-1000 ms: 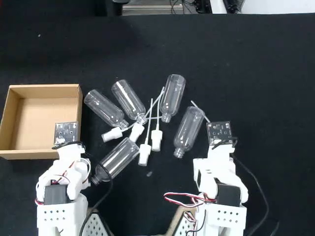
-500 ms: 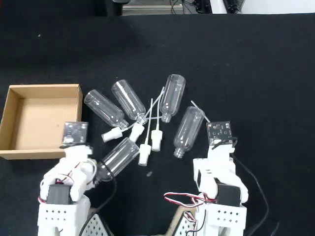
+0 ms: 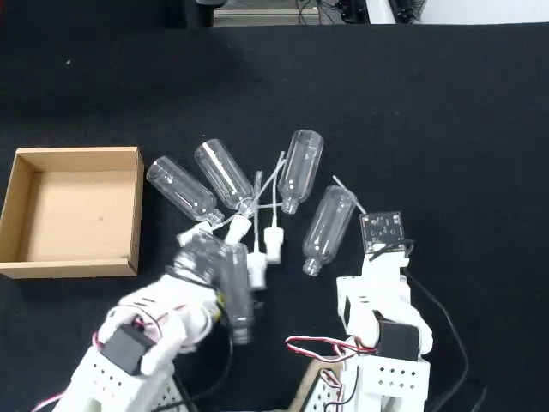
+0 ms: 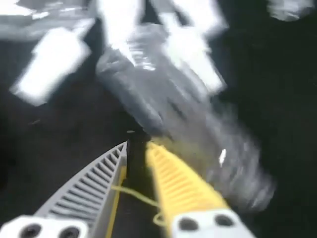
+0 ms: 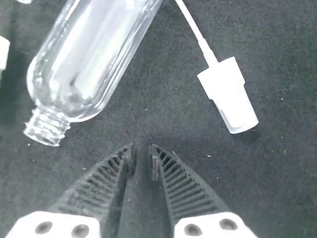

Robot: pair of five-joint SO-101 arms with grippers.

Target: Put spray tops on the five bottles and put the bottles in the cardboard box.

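Jaws of the left gripper (image 4: pixel 137 148) are seen almost together, just starting to open, with a clear bottle (image 4: pixel 173 109) right up against them. Those of the right gripper (image 5: pixel 142 153) are likewise drawn nearly together above the black table (image 3: pixel 429 129), near an uncapped bottle (image 5: pixel 89 59) and a loose spray top (image 5: pixel 228 101). At the left of the table, the cardboard box (image 3: pixel 17 184) is set.

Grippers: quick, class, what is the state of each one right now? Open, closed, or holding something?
Left gripper: nearly closed, just starting to open, beside a bottle.
Right gripper: closed, holding nothing.
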